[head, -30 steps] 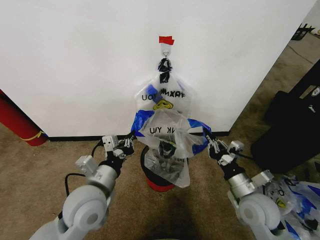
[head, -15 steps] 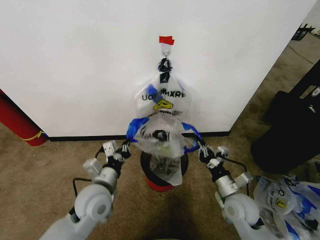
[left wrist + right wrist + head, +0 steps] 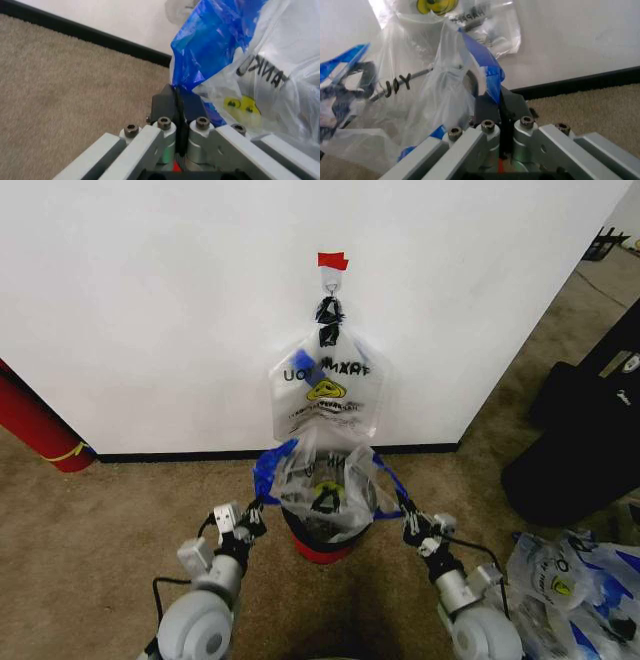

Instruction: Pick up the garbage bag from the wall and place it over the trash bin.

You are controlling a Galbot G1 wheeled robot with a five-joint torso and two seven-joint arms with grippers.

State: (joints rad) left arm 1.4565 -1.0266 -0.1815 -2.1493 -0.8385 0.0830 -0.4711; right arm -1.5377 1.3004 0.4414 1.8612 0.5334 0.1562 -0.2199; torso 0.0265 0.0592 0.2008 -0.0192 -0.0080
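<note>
Nearest the head camera, the two arms reach forward over brown carpet [image 3: 90,520]. The left gripper [image 3: 254,515] sits low at the bin's left, the right gripper [image 3: 410,520] at its right, and the bag [image 3: 322,485] is stretched between them by its blue handles. The left wrist view brings the grip close: the left jaws are pressed together on the blue plastic edge, with the bag [image 3: 260,71] showing black letters and a yellow face beside them. The right wrist view tells the same of the other side: the right jaws are clamped on a blue strip of the bag [image 3: 420,86].

Just past the grippers stands the bin [image 3: 322,542], its red base visible below the bag, which hangs open over its mouth. Whether the plastic touches the rim cannot be told.

Farther back, a second bag [image 3: 328,385] hangs flat on the wall [image 3: 150,300] from a hook [image 3: 331,282] under red tape [image 3: 333,260]. A black baseboard [image 3: 170,455] runs along the floor. A red cylinder [image 3: 35,425] leans at far left; more bags [image 3: 565,575] lie at lower right.
</note>
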